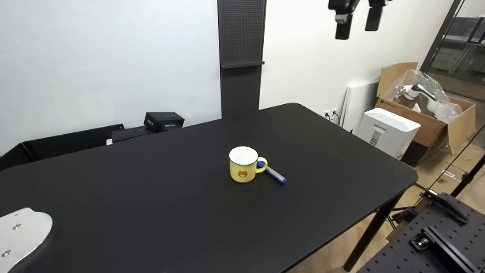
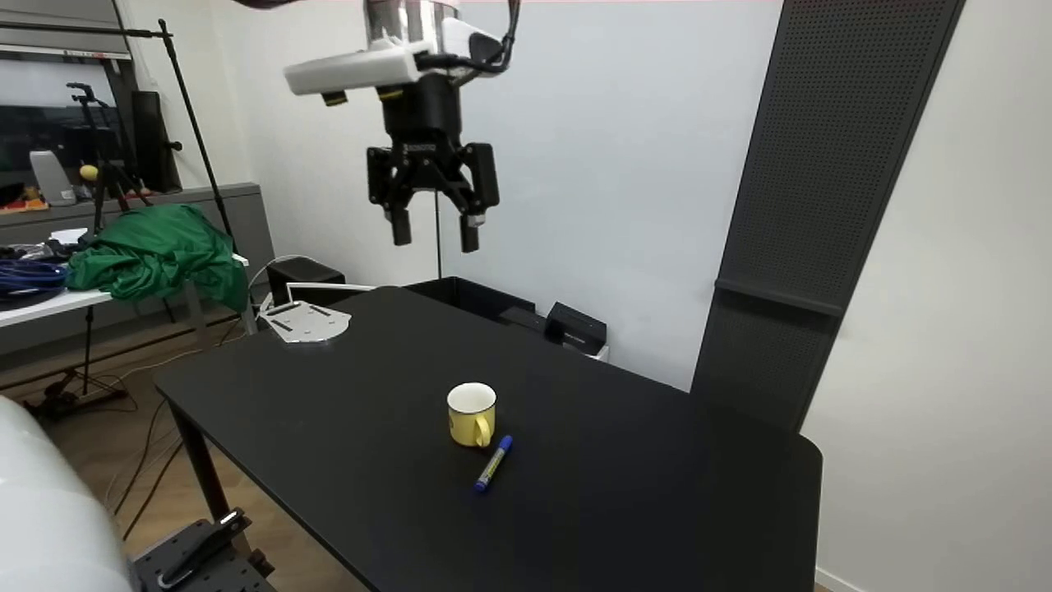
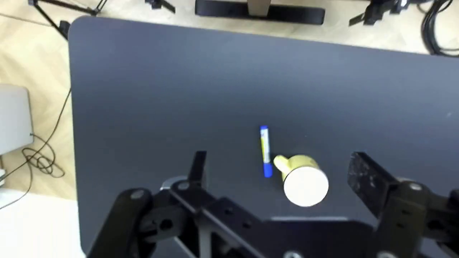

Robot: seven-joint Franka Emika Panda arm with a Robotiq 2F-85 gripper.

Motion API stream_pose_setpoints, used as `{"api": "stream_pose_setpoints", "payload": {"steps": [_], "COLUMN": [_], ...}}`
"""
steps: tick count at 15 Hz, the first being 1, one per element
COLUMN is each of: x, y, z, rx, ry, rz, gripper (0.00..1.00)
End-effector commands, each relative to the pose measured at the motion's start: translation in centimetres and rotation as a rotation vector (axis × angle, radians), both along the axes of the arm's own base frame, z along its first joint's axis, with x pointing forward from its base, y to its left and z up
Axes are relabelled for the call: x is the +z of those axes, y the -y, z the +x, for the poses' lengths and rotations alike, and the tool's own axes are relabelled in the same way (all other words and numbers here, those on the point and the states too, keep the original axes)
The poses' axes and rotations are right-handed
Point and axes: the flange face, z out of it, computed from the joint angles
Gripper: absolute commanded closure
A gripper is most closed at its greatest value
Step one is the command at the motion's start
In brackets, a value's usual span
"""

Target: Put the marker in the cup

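Observation:
The marker (image 1: 276, 175) lies flat on the table beside the cup's handle. It has blue ends and a pale barrel, and it shows in an exterior view (image 2: 494, 464) and in the wrist view (image 3: 265, 146). A narrow gap separates it from the handle in the wrist view. The yellow cup (image 1: 238, 171) with a white inside stands upright; it also shows in an exterior view (image 2: 463, 423) and in the wrist view (image 3: 301, 162). My gripper (image 2: 436, 237) is open and empty, high above the table; its fingers show wide apart in an exterior view (image 1: 358, 28) and in the wrist view (image 3: 279, 157).
The black table (image 1: 170, 212) has rounded corners. A silver plate (image 2: 308, 322) lies at one end of it. Black boxes (image 1: 163, 121) and a black bin (image 2: 460, 296) stand past the edge by the wall. A cardboard box (image 1: 428, 121) is on the floor.

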Motion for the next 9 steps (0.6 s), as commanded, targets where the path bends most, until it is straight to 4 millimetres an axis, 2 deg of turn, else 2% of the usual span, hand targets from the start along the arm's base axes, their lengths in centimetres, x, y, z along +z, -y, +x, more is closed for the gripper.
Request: {"api": "stream_pose_setpoints", "payload": {"steps": [1,5,9], "x": [-0.9,-3.7,-7.1], "y": [1.8,3.6,3.9], "z": [4.9,9.6,12.0], "rx": [-0.011,-0.019,-0.022], "ry": [0.165,0.239,0.196], "rz": [-0.079,-0.095,-0.043], "gripper": [0.00,0.00,0.00]}}
